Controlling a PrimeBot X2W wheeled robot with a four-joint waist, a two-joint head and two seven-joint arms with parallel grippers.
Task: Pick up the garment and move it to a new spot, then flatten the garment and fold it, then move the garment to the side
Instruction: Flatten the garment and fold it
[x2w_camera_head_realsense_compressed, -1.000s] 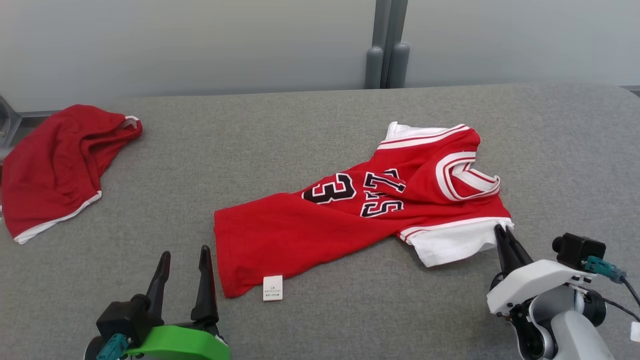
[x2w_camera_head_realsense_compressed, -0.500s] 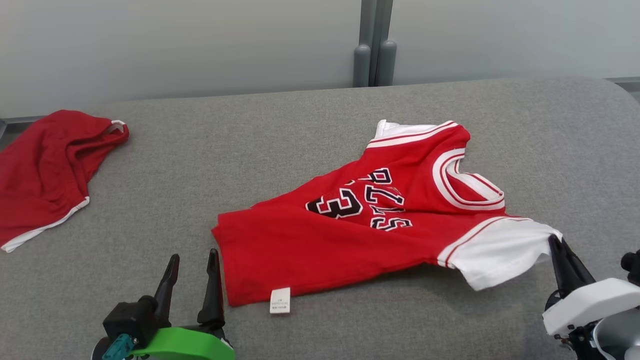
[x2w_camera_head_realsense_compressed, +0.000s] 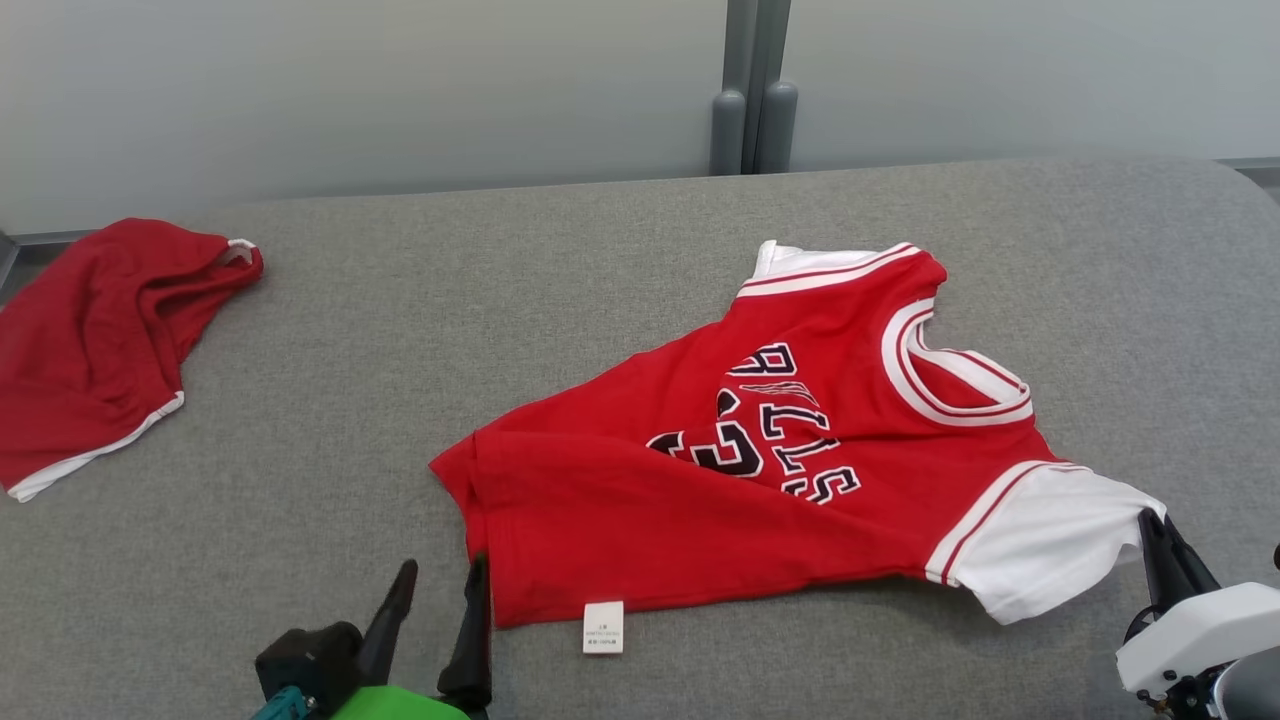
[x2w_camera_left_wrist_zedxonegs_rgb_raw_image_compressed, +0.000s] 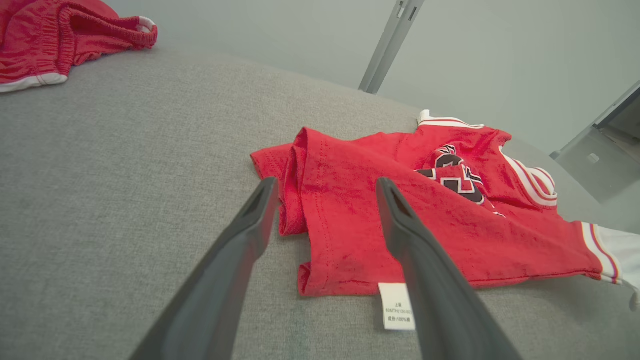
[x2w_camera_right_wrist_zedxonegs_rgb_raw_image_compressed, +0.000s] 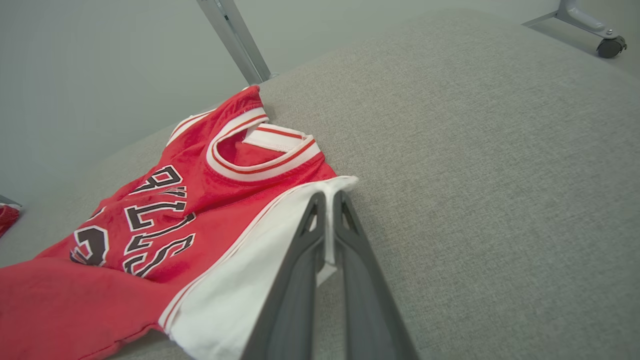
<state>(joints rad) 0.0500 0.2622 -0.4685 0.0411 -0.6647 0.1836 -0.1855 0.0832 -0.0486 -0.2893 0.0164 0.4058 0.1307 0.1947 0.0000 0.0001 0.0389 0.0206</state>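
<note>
The garment (x2w_camera_head_realsense_compressed: 760, 480) is a red jersey with white sleeves and black lettering, lying mostly spread in the middle of the grey table (x2w_camera_head_realsense_compressed: 500, 300). My right gripper (x2w_camera_head_realsense_compressed: 1150, 525) is shut on the edge of its white sleeve (x2w_camera_head_realsense_compressed: 1040, 540) at the lower right; in the right wrist view the gripper (x2w_camera_right_wrist_zedxonegs_rgb_raw_image_compressed: 329, 197) pinches the sleeve (x2w_camera_right_wrist_zedxonegs_rgb_raw_image_compressed: 240, 280) between its tips. My left gripper (x2w_camera_head_realsense_compressed: 440, 585) stands open just left of the hem's near corner. In the left wrist view the gripper (x2w_camera_left_wrist_zedxonegs_rgb_raw_image_compressed: 326, 186) frames the folded hem edge of the garment (x2w_camera_left_wrist_zedxonegs_rgb_raw_image_compressed: 450, 215), above the white label (x2w_camera_left_wrist_zedxonegs_rgb_raw_image_compressed: 397, 306).
A second red piece of clothing (x2w_camera_head_realsense_compressed: 90, 340) with white trim lies crumpled at the table's far left, also in the left wrist view (x2w_camera_left_wrist_zedxonegs_rgb_raw_image_compressed: 50, 30). A grey post (x2w_camera_head_realsense_compressed: 750, 90) stands behind the table against the pale wall. A wheeled stand foot (x2w_camera_right_wrist_zedxonegs_rgb_raw_image_compressed: 595, 30) is beyond the table's right side.
My right gripper has pulled the white sleeve right and toward me, spreading the jersey. My left gripper has shifted right, close to the hem corner. The camera has also shifted a little.
</note>
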